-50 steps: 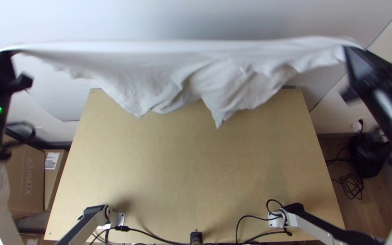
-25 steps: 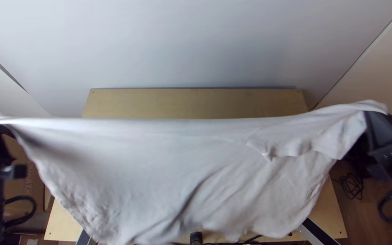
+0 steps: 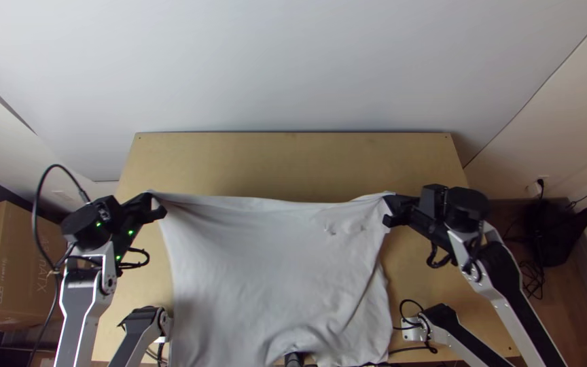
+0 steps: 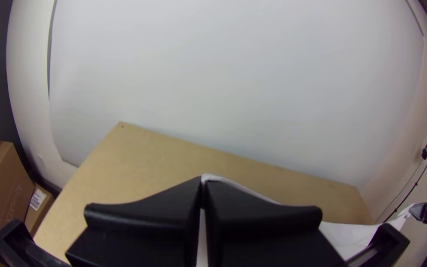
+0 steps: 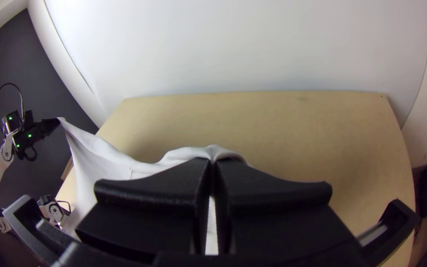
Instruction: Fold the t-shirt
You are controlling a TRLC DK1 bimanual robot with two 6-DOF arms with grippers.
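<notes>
Pinching one far corner of the shirt point(image 3: 273, 265) in the left tool point(image 3: 159, 206) and the other in the right tool point(image 3: 390, 207), with both pressed tight on the cloth. Drawn nearly straight between the two, then spread toward the near edge, softly creased, with a few small puckers near the right tool. Likely at the laying-out step, ahead of any fold. Next, lower the far edge evenly onto the worktop point(image 3: 273, 160), keep it taut, then release gently. Watch for bunching around the black post point(image 3: 294, 358) at the near edge. Hard to judge contact between cloth and wood. Farther out, backed by a pale wall point(image 3: 273, 68); flanked by a brown box point(image 3: 25, 272) past the left arm and by loose cables point(image 3: 532, 275) on the floor past the right.
</notes>
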